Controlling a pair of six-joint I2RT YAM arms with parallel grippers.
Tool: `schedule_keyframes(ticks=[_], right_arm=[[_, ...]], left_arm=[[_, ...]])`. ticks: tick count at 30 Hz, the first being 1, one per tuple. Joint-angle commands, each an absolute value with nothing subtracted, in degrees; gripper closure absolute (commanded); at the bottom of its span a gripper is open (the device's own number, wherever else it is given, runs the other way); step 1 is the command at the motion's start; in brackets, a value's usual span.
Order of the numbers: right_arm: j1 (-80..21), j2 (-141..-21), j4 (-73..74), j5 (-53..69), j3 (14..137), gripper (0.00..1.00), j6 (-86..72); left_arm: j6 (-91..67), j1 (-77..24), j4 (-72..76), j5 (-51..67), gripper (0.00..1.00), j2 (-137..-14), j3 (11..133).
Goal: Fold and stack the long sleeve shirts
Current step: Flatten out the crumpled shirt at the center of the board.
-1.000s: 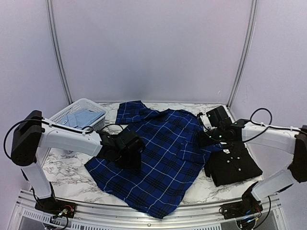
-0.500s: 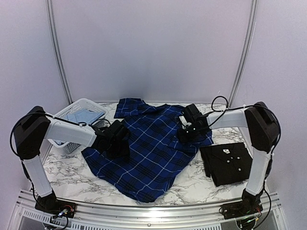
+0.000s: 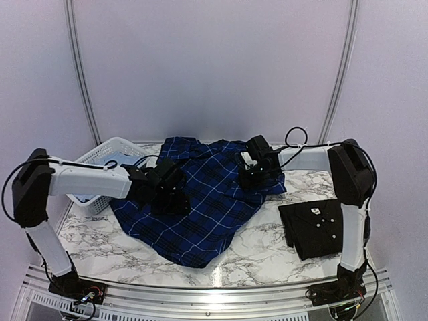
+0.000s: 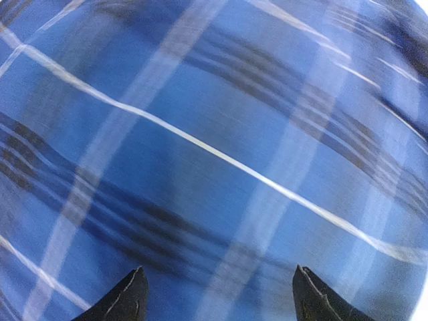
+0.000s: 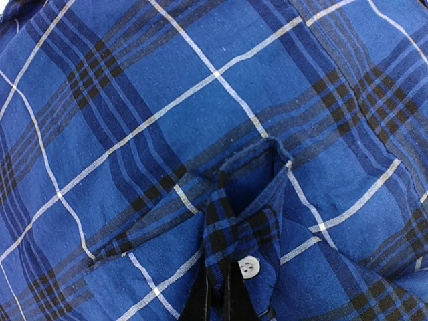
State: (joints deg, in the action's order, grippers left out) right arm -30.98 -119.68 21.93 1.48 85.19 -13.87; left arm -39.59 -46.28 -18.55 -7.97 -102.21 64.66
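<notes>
Dragged toward ten o'clock, plaid shirt now lies twelve-to-six; right fingers clamp its placket, left fingers apart over its nine-o'clock side.

light: soft, even — faint shadows | left wrist: motion-blurred | right wrist: sharp

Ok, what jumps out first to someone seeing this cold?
The blue plaid shirt sprawled in the middle, the right gripper pinching a fold by its white button, the left gripper open over the cloth. A folded black shirt lies right of it, a white basket back left.
</notes>
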Motion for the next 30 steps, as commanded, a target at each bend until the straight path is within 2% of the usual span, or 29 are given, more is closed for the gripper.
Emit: schedule_keyframes(ticks=[1,7,15,18,23,26,30], right_arm=[[-30.5,-117.2,22.6,1.9,83.8,1.0,-13.0],[-30.5,-116.0,22.2,2.2,82.2,1.0,-12.7],[-30.5,-113.9,23.4,0.9,81.1,1.0,-11.8],[-30.5,-113.1,23.3,0.8,80.3,1.0,-11.9],[-30.5,-112.3,22.7,1.1,79.6,1.0,-12.1],[-30.5,-112.1,22.5,1.2,79.6,1.0,-12.3],[-30.5,-112.1,22.2,1.5,79.8,1.0,-12.6]], left_arm=[[-43.9,-57.1,-24.1,-7.9,0.21,-90.7,62.8],[-55.9,-72.6,-23.7,-13.3,0.15,-83.5,57.0],[-69.0,-86.8,-21.7,-16.8,0.15,-87.5,56.5],[-71.3,-88.9,-20.7,-15.8,0.19,-91.4,58.4],[-73.7,-89.1,-20.5,-17.3,0.37,-96.3,60.5],[-74.2,-87.9,-20.6,-20.3,0.43,-97.1,60.5],[-74.2,-85.0,-20.6,-23.7,0.48,-95.9,59.5]])
